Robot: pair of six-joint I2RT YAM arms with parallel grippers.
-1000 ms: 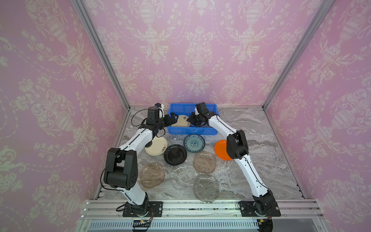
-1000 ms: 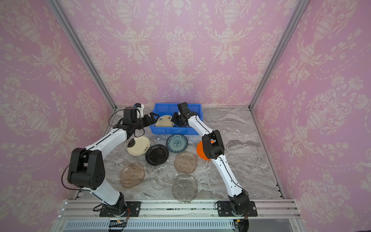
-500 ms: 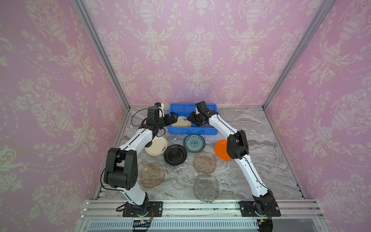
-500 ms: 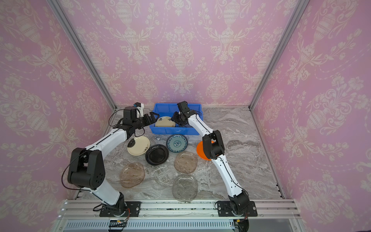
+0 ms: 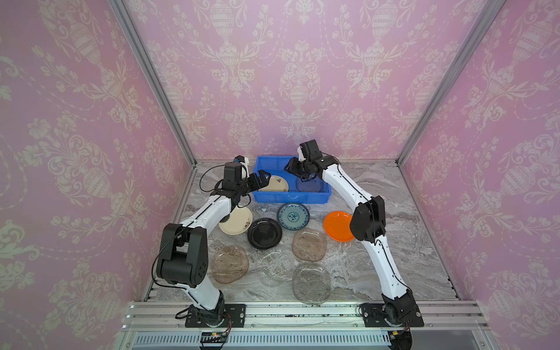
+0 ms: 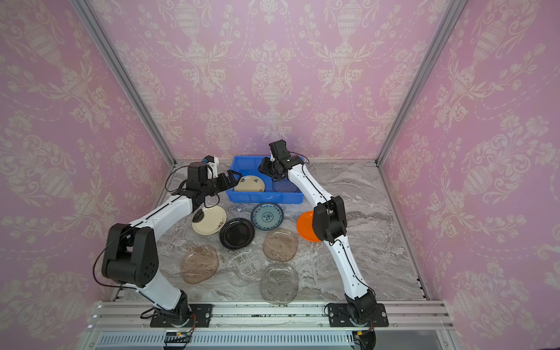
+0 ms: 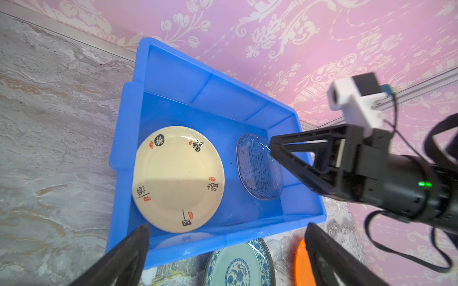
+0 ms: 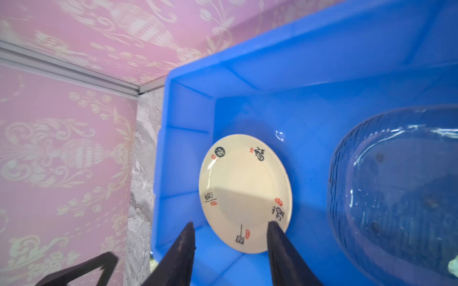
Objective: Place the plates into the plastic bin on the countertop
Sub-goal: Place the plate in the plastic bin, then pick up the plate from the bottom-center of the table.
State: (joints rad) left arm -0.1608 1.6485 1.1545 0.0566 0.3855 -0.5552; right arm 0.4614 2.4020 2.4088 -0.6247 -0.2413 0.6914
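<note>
**Step, as judged:** a release into the bin (image 5: pixel 291 198) is being finished. The bin is sitting at 12 o'clock on the countertop (image 5: pixel 394 194). Two plates are lying in it and eight are waiting outside.

**Left gripper** (image 7: pixel 226 231): the jaws are being held wide apart with nothing between them, by the bin's 9 o'clock wall.

**In the bin:** a cream plate (image 7: pixel 178 178) is lying flat at the 9 o'clock end. A clear plate (image 7: pixel 259 168) is lying at the 3 o'clock end, apart from the cream one.

**Right gripper** (image 8: pixel 231 224): the jaws are being held apart and empty, over the bin beside the clear plate.

**Next move, as judged:** a plate on the countertop is to be fetched.
- The second cream plate (image 5: pixel 239 221) is being partly covered by the left arm, at 7 o'clock from the bin.
- The teal plate (image 5: pixel 293 215) is lying at 6 o'clock, just beside the bin.
- The orange plate (image 5: pixel 336 225) is lying at 5 o'clock.

A thin rim lying flat is being called on to be pinched at its edge. Both ends of the bin floor are being occupied, so stacking is expected.

**Writing:** dark brush characters and small red seals are being shown round the cream plate's rim, but they are not being read with confidence. No brand is being seen.
</note>
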